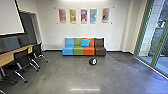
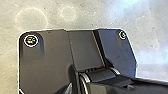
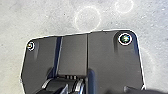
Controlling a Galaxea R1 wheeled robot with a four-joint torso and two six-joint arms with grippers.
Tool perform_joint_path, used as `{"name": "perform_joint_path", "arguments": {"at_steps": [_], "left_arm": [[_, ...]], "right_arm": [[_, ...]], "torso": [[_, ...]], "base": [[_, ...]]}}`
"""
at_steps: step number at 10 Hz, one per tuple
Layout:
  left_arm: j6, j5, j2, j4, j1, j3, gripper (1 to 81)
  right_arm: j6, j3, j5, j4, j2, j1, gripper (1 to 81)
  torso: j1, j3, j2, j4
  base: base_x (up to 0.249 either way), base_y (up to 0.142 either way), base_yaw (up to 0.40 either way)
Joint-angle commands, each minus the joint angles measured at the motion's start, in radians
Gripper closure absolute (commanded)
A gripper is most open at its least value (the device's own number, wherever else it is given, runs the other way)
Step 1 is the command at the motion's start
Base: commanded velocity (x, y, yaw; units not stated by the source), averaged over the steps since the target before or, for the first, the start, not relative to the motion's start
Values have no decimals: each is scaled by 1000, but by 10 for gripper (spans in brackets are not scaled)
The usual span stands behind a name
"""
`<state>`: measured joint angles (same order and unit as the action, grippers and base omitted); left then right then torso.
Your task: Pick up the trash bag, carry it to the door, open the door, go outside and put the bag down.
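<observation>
One black object on floor, four coloured seats behind

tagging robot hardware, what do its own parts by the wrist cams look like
The left wrist view shows a dark grey plate with rounded corners, thin seams and pale-ringed round fittings; a black jointed bar has silvery curved bands. The right wrist view shows a similar dark plate, its grooves tinged blue.

5 pictures were hung above 4 joined seats and 1 blue cushion. 1 white screen, 1 small black-and-white object and at least 2 chairs were seen.
</observation>
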<state>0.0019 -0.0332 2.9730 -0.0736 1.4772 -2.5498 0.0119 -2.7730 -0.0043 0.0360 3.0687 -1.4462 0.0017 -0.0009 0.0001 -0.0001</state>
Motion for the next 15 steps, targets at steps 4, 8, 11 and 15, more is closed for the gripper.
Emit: {"name": "perform_joint_path", "arguments": {"at_steps": [4,8,11,15], "left_arm": [[4,47,5,-11,-59,6,10],[4,45,15,-25,-62,6,10],[4,45,15,-26,-62,6,10],[4,45,12,-28,-62,6,10]], "right_arm": [[-1,0,-51,5,1,66,10],[-3,6,-50,5,17,72,10],[-3,4,-51,5,14,66,10],[-4,6,-51,4,21,66,10]], "torso": [[0,0,0,0],[0,0,0,0],[0,0,0,0],[0,0,0,0]], "base": [[137,0,0],[145,0,0],[141,0,0],[137,0,0]]}}
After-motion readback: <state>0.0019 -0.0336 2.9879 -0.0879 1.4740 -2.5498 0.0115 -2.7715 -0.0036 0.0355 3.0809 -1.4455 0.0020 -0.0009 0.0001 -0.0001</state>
